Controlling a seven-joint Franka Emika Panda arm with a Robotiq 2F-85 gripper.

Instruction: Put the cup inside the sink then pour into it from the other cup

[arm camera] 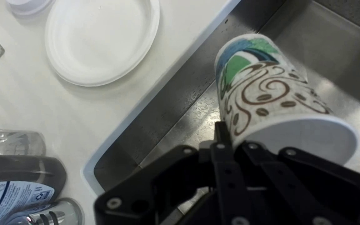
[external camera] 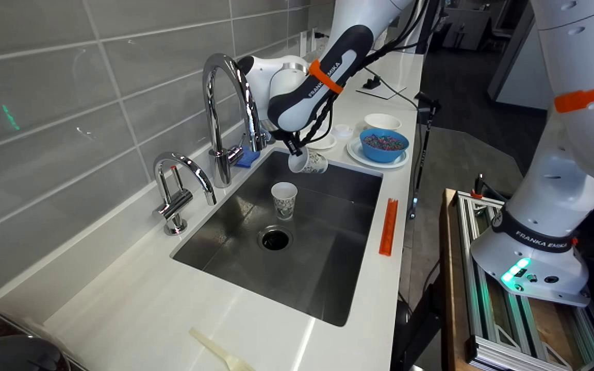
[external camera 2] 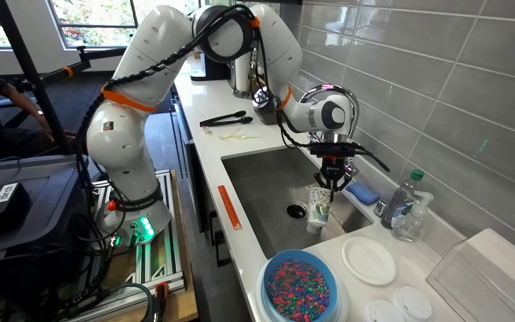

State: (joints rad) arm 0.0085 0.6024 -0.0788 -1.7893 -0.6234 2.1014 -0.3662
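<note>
Tool [arm camera: 235, 141] pinches swirl-printed paper cup [arm camera: 267, 87] over steel sink [external camera: 323, 263].

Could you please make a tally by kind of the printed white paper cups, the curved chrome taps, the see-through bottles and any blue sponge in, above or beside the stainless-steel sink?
Printed white paper cups: 2
Curved chrome taps: 2
See-through bottles: 2
Blue sponge: 1
Total: 7

Daylight glares, washed out, through windows [external camera 2: 97, 13] in an exterior view, while a bright streak crosses the white worktop [external camera: 173, 299] and a green glint marks the tiled wall [external camera: 147, 62]. Shadow darkens parts of the steel sink [external camera: 317, 268]; the wrist view looks soft.
</note>
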